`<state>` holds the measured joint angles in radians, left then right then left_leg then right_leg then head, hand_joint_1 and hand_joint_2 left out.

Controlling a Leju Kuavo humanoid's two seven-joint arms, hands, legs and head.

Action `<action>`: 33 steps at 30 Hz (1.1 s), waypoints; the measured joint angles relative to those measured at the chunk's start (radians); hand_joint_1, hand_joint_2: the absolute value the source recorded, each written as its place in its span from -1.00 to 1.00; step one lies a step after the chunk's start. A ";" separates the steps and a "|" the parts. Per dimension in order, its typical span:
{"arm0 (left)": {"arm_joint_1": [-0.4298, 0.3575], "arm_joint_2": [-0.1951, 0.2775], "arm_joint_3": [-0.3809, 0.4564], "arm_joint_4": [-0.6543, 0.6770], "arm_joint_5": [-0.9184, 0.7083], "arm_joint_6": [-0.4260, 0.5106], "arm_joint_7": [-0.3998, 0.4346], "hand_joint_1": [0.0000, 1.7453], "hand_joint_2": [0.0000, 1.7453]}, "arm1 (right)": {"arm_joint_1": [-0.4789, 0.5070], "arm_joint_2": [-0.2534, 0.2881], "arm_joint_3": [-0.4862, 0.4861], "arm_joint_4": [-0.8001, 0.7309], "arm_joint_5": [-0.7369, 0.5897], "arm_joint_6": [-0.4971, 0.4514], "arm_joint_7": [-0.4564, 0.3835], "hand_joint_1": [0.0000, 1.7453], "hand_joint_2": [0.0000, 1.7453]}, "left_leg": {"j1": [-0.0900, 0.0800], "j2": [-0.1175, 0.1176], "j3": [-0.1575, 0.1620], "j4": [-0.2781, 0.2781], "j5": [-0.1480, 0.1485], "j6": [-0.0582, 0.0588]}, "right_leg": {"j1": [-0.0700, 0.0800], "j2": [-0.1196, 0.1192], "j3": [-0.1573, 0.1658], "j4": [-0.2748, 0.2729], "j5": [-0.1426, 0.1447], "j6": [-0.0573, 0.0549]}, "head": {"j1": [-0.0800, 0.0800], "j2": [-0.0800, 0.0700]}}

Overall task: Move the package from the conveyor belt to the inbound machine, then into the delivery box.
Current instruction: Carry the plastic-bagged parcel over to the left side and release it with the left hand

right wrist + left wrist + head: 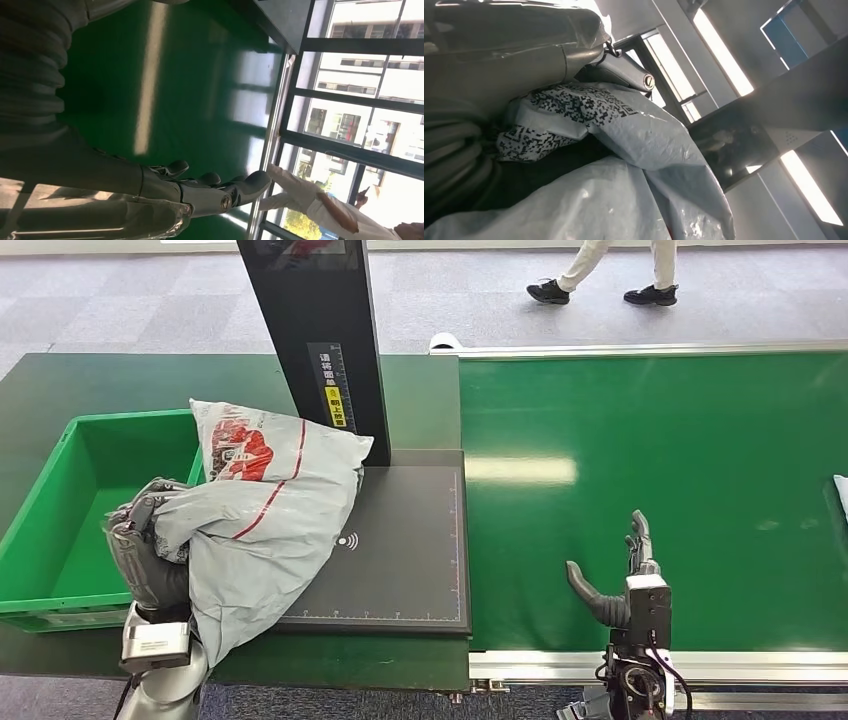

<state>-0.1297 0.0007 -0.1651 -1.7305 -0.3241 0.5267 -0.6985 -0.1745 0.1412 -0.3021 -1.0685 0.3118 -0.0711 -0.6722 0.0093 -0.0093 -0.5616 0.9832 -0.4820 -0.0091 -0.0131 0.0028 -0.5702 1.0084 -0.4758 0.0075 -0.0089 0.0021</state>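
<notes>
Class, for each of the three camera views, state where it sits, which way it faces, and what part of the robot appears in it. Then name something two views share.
Head view: high on the body, looking down at the scanner pad, green bin and belt; both arms show.
Left wrist view: behind the left hand, facing up at ceiling lights past the package.
Right wrist view: behind the right hand, looking along the belt toward windows.
Shared: head and left wrist views show the package.
</notes>
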 joint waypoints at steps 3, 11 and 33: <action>-0.052 0.006 0.048 0.040 0.024 -0.045 0.000 1.00 1.00 | 0.000 0.006 -0.012 0.001 0.001 0.017 0.002 -1.00 1.00 | 0.000 0.000 0.000 0.000 0.000 0.000 | 0.000 0.000 0.000 0.000 0.000 0.000 | 0.000 0.000; -0.254 0.078 0.292 0.328 0.084 -0.081 0.002 1.00 1.00 | -0.002 0.016 -0.035 0.038 -0.003 0.055 -0.019 -1.00 1.00 | 0.002 0.002 0.001 0.000 0.001 -0.002 | 0.002 0.001 0.000 0.001 0.001 -0.001 | 0.000 0.000; -0.599 0.245 0.574 1.124 -0.074 0.011 0.001 1.00 1.00 | -0.012 0.030 -0.073 0.097 -0.011 0.086 -0.023 -1.00 1.00 | 0.002 0.004 -0.002 0.000 0.001 -0.002 | 0.002 0.004 -0.004 0.001 0.001 -0.002 | 0.000 0.000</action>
<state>-0.7286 0.2457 0.4088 -0.6066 -0.3979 0.5373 -0.6972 -0.1863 0.1714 -0.3750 -0.9712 0.3004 0.0153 -0.6950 0.0111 -0.0048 -0.5633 0.9832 -0.4806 -0.0111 -0.0107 0.0073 -0.5738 1.0097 -0.4743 0.0052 -0.0085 0.0021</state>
